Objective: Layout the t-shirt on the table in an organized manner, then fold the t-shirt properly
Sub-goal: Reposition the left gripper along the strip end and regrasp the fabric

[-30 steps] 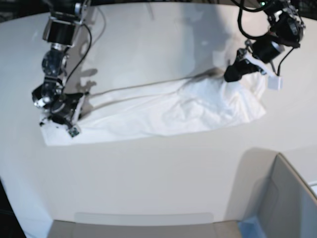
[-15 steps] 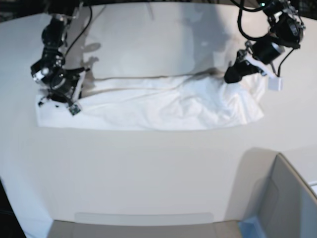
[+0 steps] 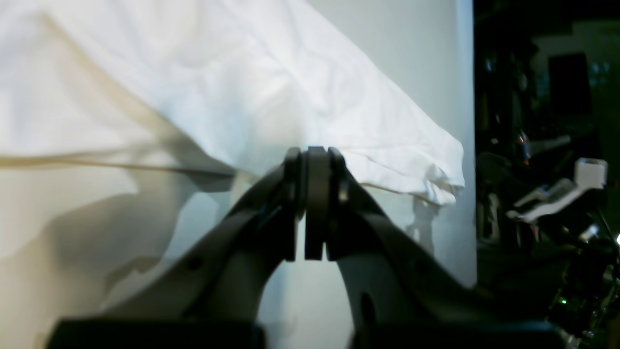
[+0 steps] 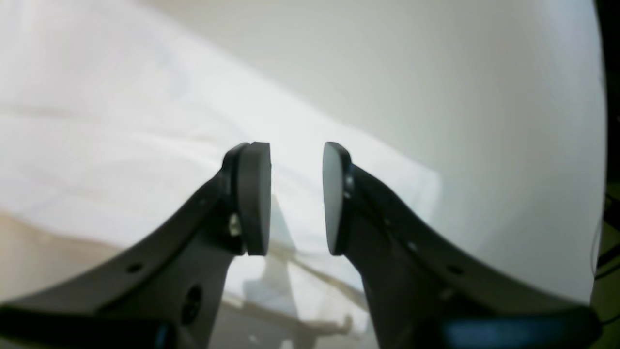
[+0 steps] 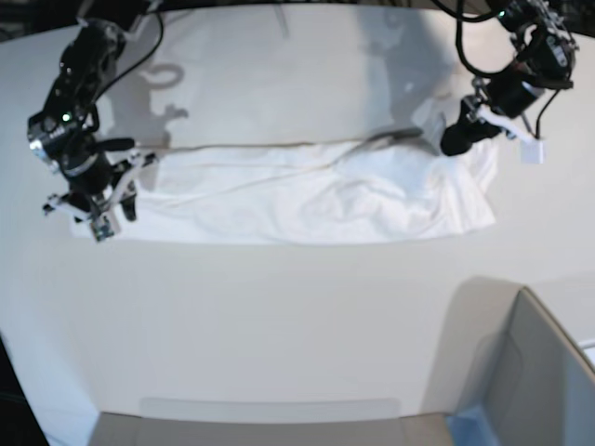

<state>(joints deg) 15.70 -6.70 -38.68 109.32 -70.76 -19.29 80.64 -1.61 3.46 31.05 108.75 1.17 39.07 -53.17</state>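
White table [image 5: 279, 316], plain t-shirt [image 5: 307, 200]; left tool [image 3: 310, 160] pinching cloth, right tool [image 4: 295, 194] wide.

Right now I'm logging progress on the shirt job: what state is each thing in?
t-shirt: spread in a long band on the table, wrinkled, unfolded.
left pincer: shut on the t-shirt's edge.
right pincer: open, holding nothing.
table: bearing the shirt.

Bright overhead light washes out the shirt [image 5: 307, 190] and table [image 5: 279, 316]; arm shadows fall behind. Wrist views are soft, their near fingers [image 4: 252, 194] blurred, edges bowed.
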